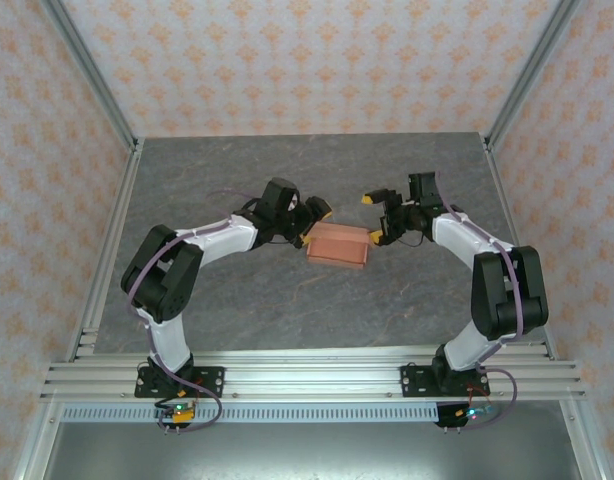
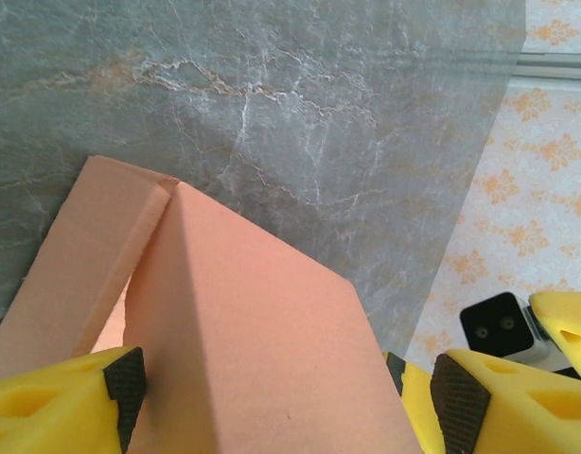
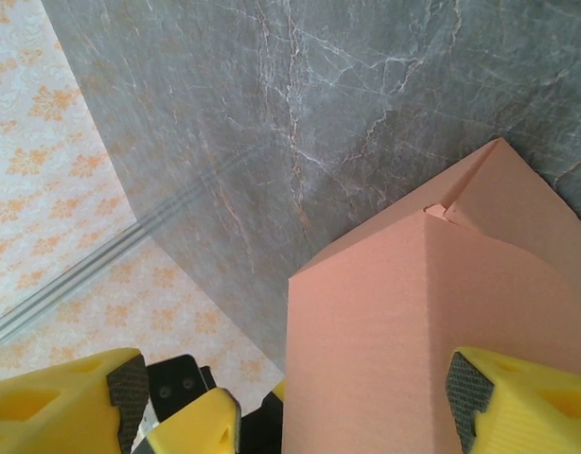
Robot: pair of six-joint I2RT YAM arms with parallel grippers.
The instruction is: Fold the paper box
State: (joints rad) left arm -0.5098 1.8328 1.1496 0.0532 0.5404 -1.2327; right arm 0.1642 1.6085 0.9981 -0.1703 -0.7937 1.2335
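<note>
Marble table: left tool, right tool wide open astride paper box.

Bright, even light comes from above. The grey marbled tabletop takes only faint, soft shadows beneath the black-and-white robot arms. The salmon-orange card box carries a dim band beside its fold. Everything looks sharp.

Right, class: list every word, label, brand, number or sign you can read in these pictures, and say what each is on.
No readable text anywhere.
The paper box: plain salmon-orange card, no print.
The walls: repeating orange floral pattern, no letters.
The table: grey marbling, no marks.
The small boards at the arm bases: any marking too small to read.
</note>
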